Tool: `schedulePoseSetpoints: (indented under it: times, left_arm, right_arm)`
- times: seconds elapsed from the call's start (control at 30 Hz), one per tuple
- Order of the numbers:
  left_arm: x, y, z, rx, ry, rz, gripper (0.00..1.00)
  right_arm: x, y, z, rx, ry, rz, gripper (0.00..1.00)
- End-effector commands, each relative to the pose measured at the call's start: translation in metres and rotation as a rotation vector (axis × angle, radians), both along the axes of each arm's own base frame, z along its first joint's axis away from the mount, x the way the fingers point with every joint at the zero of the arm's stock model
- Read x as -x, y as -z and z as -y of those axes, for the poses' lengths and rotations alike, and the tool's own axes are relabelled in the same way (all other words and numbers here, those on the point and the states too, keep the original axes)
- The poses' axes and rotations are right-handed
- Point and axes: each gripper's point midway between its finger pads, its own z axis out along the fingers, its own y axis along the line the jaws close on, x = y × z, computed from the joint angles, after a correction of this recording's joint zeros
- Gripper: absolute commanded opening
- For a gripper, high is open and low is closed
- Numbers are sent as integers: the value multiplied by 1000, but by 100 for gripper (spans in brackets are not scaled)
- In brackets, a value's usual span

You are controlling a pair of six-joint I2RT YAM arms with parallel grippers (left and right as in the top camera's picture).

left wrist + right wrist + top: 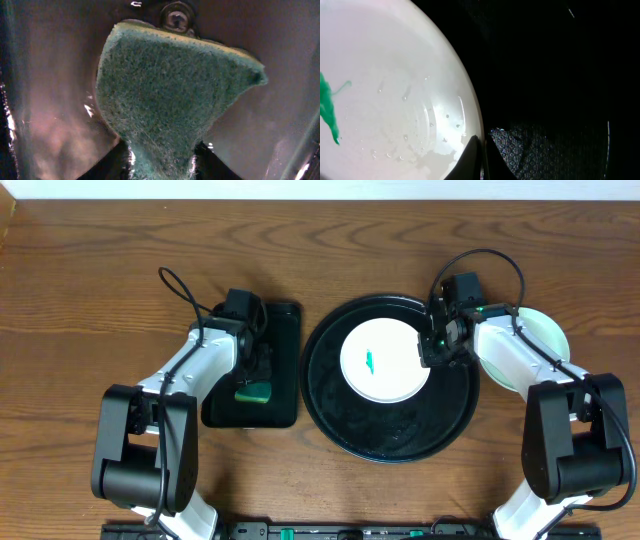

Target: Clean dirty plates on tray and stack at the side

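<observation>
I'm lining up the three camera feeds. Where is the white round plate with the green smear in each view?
Overhead: the white round plate lies at the centre of the large round black tray.
Left wrist: not in it; a green scouring sponge fills most of the view.
Right wrist: the plate fills the left half, with the tray dark to its right.
Shared landmark: the green smear on the plate, at the left edge in the right wrist view.

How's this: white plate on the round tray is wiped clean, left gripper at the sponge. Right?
Not clean: the overhead view shows a green smear on the white plate. It is on the round tray; the left gripper is at the sponge.
</observation>
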Motion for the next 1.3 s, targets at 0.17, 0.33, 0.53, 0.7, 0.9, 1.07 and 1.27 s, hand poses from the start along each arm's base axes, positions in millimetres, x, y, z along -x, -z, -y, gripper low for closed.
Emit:
schedulePoseSetpoints:
  times: [0.17,0.33,0.53,0.7,0.9,1.07,1.27]
  left_arm:
    - [16,15,-4,-20,6,-56,19]
    - [13,11,-4,-18,4,-43,7]
    - [-1,-27,-3,-1,0,78,7]
    - [-12,-81,-11,-25,-14,258,7]
    - [-12,-140,-13,-17,14,442,7]
    - [-7,-160,-14,-6,11,501,7]
    - [-2,-152,-15,-13,13,460,7]
  right_arm:
    - [1,-7,-1,6,-7,19,1]
    - [0,-7,-1,6,-7,20,1]
    - [0,-7,-1,6,-7,20,1]
    - [0,-7,-1,5,-7,21,1]
    - [0,-7,-1,5,-7,21,1]
    - [0,-7,-1,5,-7,21,1]
    - [0,-7,-1,6,-7,20,1]
